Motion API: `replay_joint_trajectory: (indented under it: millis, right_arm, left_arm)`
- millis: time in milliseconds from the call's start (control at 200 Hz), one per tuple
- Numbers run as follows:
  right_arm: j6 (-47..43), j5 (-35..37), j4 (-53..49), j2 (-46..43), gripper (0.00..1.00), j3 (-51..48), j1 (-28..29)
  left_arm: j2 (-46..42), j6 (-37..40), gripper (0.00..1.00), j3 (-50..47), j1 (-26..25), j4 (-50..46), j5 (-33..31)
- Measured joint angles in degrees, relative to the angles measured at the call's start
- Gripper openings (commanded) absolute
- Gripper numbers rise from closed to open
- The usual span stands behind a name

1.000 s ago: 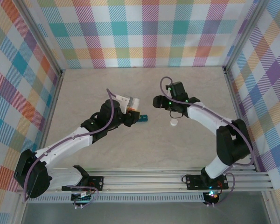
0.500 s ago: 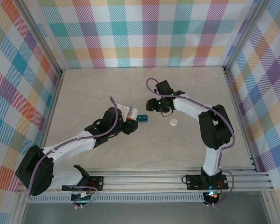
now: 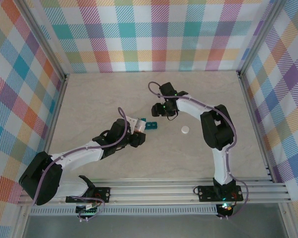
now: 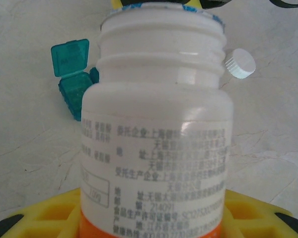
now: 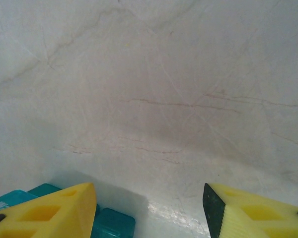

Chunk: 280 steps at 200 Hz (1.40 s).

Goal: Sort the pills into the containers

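My left gripper (image 3: 135, 125) is shut on a white pill bottle (image 4: 156, 134) with an orange band and an uncapped threaded mouth; its yellow fingers (image 4: 44, 213) flank the base. Just past the bottle's mouth lie the teal containers (image 3: 151, 125), a short strip with one lid flipped up (image 4: 70, 57). My right gripper (image 3: 157, 110) hovers just behind the strip, open, with bare table between its yellow fingertips (image 5: 64, 208). In the right wrist view the containers (image 5: 111, 225) peek out beside the left finger. The pills are out of view.
The bottle's white ribbed cap (image 3: 185, 130) lies loose on the marble table, right of the containers (image 4: 240, 63). Checked walls close in the back and both sides. Bare table (image 3: 198, 94) stretches behind and right of the right gripper.
The right gripper has swung left toward the containers and its jaws have narrowed. The left gripper has brought the bottle nearer and lower, beside the strip.
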Motion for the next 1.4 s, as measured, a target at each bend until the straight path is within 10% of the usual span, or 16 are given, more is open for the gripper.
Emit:
replay_joint_trajectory:
  millis: [1165,1400]
  right_arm:
    - [-1.49,3.21,-3.15,-5.35,0.55,-9.38,3.93]
    - [0.17,3.43,-4.39,-6.86,0.69,-10.08,4.09]
  left_arm:
    - [-2.43,-0.2,0.0,-3.19,3.45,2.73,1.27]
    - [-2.32,-0.2,0.0,-3.19,3.48,2.73,2.21]
